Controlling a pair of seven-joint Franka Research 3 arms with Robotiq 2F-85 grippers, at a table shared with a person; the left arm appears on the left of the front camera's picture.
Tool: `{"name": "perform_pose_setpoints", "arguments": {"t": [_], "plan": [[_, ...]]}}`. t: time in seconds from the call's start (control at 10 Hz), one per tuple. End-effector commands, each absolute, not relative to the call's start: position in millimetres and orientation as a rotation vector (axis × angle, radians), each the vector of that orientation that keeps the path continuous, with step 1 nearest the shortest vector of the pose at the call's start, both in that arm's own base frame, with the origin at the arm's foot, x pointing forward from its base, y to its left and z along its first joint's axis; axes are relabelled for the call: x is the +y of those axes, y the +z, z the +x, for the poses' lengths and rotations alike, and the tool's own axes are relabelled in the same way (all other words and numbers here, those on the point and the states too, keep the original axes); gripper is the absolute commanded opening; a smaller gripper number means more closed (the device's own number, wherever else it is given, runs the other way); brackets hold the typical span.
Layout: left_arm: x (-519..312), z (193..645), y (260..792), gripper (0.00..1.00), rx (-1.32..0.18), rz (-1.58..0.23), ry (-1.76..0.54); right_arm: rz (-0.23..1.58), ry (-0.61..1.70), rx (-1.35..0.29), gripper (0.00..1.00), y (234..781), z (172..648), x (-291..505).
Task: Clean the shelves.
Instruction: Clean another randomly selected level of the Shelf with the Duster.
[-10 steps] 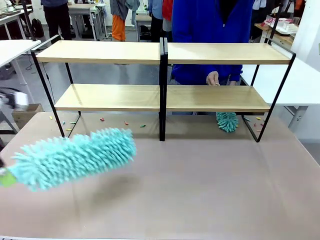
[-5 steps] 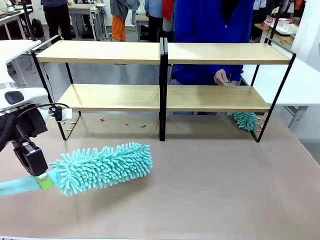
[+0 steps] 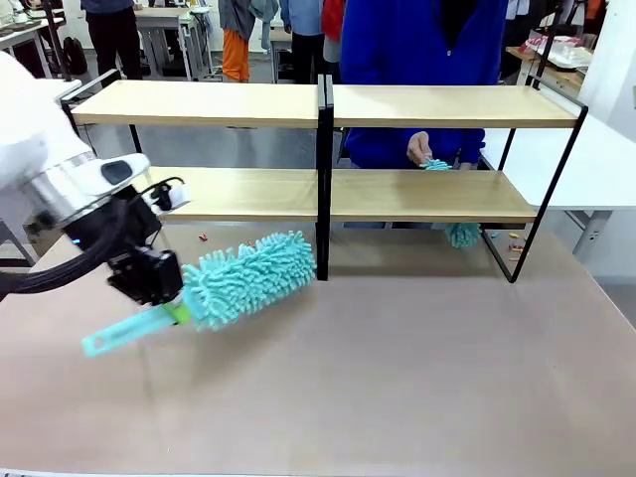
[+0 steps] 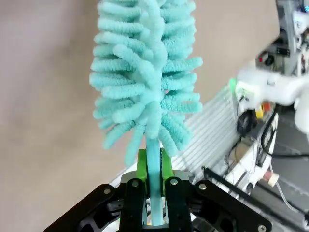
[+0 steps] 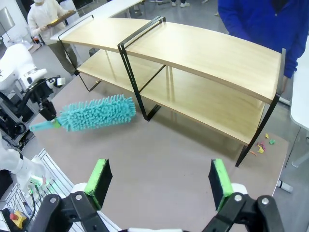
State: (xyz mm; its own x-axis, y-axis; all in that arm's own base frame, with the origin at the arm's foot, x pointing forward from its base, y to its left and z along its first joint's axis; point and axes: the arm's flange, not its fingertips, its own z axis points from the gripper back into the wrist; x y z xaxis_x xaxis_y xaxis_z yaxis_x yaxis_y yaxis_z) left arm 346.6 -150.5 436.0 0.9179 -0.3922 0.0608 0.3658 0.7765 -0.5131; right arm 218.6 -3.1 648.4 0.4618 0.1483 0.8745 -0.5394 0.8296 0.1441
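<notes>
**Left Arm: Duster Presented to the Lower Shelf**

The left end effector (image 3: 162, 294) was clenched on the flat handle of the fluffy teal chenille duster (image 3: 253, 276). It gripped just behind the head, so the whole head stood free for wiping. In the front view it hung at 9 o'clock over the brown tabletop (image 3: 417, 378), with the head pointing toward 2 o'clock and its tip near the black centre post.

The shelves (image 3: 219, 194), four pale wooden boards in two thin black frames, spanned the 12 o'clock side. The head sat in front of the left lower board and lower than it, not touching. Judgement: this was the approach, with contact not yet made.

The right end effector (image 5: 159, 181) was released and empty, held high, probably to leave the work area free.

At 1 o'clock a person's hand (image 3: 421, 149) held a second small teal duster (image 3: 462, 235), which hung behind the right lower board.
</notes>
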Motion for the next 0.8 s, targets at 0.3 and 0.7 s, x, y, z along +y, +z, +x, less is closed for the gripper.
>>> {"name": "perform_pose_setpoints", "arguments": {"t": [0.3, 0.7], "plan": [[-193.0, 385.8, 419.9, 0.13, -0.063, -0.509, -0.225, 0.437, 0.439, -1.008, 1.00, 648.7, 218.1, -3.5], [-211.0, 416.5, 397.8, 0.13, -0.071, -0.443, -0.190, 0.437, 0.439, -1.008, 1.00, 648.7, 218.1, -3.5]]}}
